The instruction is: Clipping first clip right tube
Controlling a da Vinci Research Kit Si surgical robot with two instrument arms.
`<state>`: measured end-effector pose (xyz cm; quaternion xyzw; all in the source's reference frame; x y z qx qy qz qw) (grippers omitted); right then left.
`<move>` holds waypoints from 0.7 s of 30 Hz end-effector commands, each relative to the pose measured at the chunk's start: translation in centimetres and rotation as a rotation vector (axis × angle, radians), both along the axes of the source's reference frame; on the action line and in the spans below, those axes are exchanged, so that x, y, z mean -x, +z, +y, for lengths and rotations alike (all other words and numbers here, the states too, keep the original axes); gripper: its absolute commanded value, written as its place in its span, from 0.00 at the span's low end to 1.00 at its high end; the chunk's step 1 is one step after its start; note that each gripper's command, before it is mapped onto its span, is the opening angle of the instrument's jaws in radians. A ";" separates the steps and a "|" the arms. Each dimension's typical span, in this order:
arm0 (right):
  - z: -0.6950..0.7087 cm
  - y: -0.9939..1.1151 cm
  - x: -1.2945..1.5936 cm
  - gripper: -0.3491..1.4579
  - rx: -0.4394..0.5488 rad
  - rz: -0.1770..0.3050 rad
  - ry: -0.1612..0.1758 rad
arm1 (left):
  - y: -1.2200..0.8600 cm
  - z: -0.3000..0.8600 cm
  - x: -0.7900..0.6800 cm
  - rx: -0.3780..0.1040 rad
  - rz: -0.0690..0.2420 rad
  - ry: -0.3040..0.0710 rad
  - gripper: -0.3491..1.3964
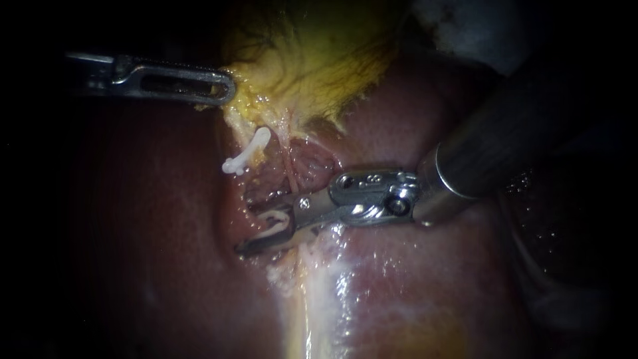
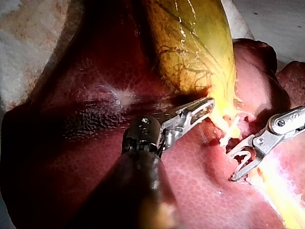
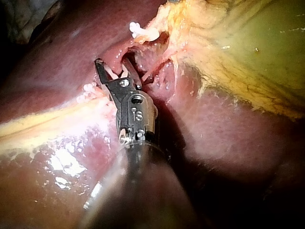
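Your right instrument (image 1: 249, 230) holds an open clip (image 1: 274, 225) between parted jaws, not yet closed on the tube (image 1: 290, 178); seating and squeezing remain.

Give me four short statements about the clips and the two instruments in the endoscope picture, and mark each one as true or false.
1. A white clip already sits on the tissue just below the yellow gallbladder. True.
2. The end effector of the right instrument is empty. False: a second clip sits between its spread jaws.
3. The left instrument comes in from the left and ends at the gallbladder's edge. True.
4. The right instrument's end effector touches the white clip. False: bare tissue shows between them.
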<state>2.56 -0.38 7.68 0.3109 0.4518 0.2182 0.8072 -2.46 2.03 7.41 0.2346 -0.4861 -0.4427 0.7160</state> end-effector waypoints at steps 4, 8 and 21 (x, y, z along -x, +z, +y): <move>0.02 -0.02 0.00 0.37 -0.002 0.000 0.000 | 0.00 0.00 -0.01 0.000 0.000 0.000 0.00; 0.06 -0.05 -0.01 0.48 -0.006 0.024 0.013 | 0.00 0.00 -0.01 0.000 0.000 0.001 0.00; 0.31 -0.39 0.15 0.52 0.016 0.043 0.020 | 0.00 0.00 -0.05 0.000 -0.002 0.003 0.00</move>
